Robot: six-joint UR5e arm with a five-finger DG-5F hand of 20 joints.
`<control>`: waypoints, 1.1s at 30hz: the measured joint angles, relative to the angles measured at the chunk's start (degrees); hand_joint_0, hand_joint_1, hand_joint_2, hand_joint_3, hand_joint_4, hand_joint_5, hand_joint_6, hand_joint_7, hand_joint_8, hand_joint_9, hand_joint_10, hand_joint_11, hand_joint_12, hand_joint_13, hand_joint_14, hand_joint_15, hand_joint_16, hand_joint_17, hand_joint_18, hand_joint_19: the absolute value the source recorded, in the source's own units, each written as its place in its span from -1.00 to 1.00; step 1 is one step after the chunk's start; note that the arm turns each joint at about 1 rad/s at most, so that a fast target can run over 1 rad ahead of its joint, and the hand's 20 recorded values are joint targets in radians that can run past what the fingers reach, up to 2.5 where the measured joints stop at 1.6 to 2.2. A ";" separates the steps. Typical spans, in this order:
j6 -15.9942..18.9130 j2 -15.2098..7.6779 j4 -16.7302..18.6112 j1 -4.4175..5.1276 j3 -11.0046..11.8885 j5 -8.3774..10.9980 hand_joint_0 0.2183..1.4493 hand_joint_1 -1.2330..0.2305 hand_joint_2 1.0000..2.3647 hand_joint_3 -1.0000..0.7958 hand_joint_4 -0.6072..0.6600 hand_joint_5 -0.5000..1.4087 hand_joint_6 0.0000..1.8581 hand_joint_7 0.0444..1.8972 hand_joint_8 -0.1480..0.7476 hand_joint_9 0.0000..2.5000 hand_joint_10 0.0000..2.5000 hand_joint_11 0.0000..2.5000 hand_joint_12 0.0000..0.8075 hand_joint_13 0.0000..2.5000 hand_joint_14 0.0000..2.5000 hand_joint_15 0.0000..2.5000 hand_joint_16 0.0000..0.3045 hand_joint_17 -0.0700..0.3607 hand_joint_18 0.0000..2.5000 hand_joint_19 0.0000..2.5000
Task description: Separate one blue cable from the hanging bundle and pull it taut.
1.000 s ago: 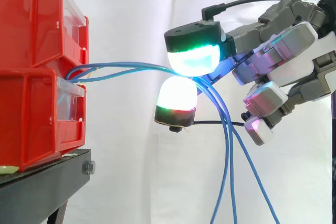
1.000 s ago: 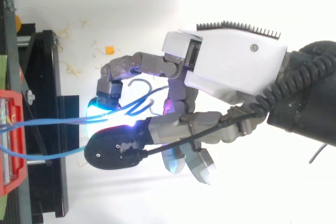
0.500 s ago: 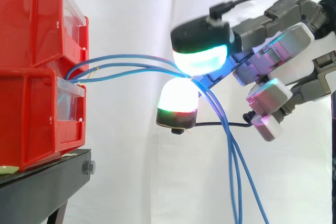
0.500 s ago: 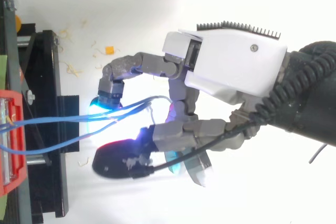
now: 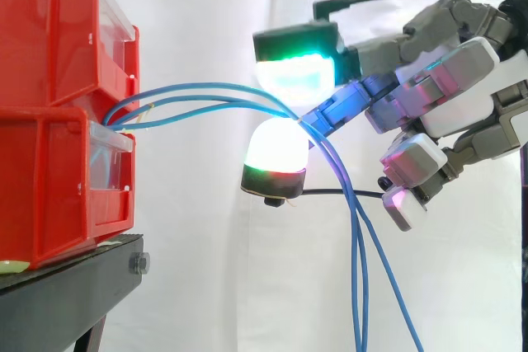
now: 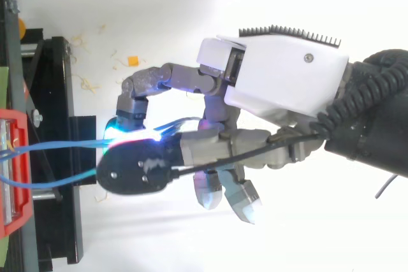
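Blue cables (image 5: 190, 86) come out from between the two stacked red bins (image 5: 58, 121) and run in shallow arcs away from the bins to the hand (image 6: 280, 81), then drop straight down on the far side of it. The hand is closed in a pinch on them: a green-glowing fingertip (image 5: 293, 72) presses from above and a white-glowing one (image 5: 276, 150) from below, with the strands meeting at the seam between the two pads. The other fingers are folded back toward the palm and hold nothing. In the top view two strands leave the bins apart and converge under the dark back of the upper fingertip. Reaching the bundle and closing on it looks done. Whether a single strand has been picked out I cannot tell, since several blue cables run into the pinch together and several hang below it. The pull is at best begun: the lengths between the bins and the hand bow upward and are not straight, so none reads as taut. What is left, by my judgement, is to get the pinch down to one strand and draw it farther from the bins until its arc flattens, while the bins keep their place on the black stand (image 5: 74, 286).
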 measured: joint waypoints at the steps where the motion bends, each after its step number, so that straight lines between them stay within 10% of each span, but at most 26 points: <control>1: 0.00 0.00 0.00 0.00 0.00 0.00 -0.14 -0.20 -0.99 -0.31 0.19 -0.33 -0.46 0.19 -0.42 0.70 -0.98 -0.62 -0.33 0.20 -0.98 -0.50 -0.68 -0.17 -0.16 -0.46; 15: 0.22 0.00 0.00 -0.06 0.00 0.06 -0.24 -0.47 -1.00 0.08 0.03 -0.32 -0.46 0.21 -0.21 0.67 -0.99 -0.67 -0.22 0.21 -0.98 -0.54 -0.55 0.05 -0.04 -0.58; 18: 0.24 0.00 0.00 -0.05 0.00 0.05 -0.63 -0.57 -0.15 -0.03 0.14 -0.33 -0.46 0.23 -0.15 0.65 -0.99 -0.73 -0.11 0.22 -0.99 -0.57 -0.42 0.24 0.05 -0.64; 20: 0.25 0.00 0.00 -0.06 0.00 0.05 -0.69 -0.51 -0.11 -0.03 0.21 -0.34 -0.46 0.24 -0.11 0.61 -0.99 -0.74 -0.07 0.19 -0.99 -0.58 -0.39 0.30 0.07 -0.65; 21: 0.25 0.00 0.00 -0.07 0.00 0.06 -0.70 -0.49 -0.20 -0.05 0.23 -0.34 -0.46 0.24 -0.10 0.58 -0.99 -0.75 -0.06 0.17 -0.99 -0.58 -0.37 0.33 0.07 -0.65; 23: 0.25 0.00 0.00 -0.08 0.00 0.06 -0.54 -0.43 -1.00 -0.14 0.26 -0.35 -0.46 0.24 -0.09 0.56 -0.99 -0.74 -0.06 0.15 -0.99 -0.56 -0.37 0.33 0.05 -0.64; 26: 0.25 0.00 -0.01 -0.08 -0.02 0.05 -0.64 -0.23 -1.00 -0.44 0.20 -0.35 -0.46 0.22 -0.20 0.54 -0.99 -0.71 -0.19 0.09 -0.99 -0.53 -0.46 0.19 -0.08 -0.56; 33: 0.25 0.00 -0.22 -0.06 -0.07 0.04 -0.49 0.27 -1.00 -0.44 0.12 -0.34 -0.46 0.18 -0.35 0.61 -0.99 -0.69 -0.29 0.12 -0.98 -0.52 -0.57 0.01 -0.18 -0.51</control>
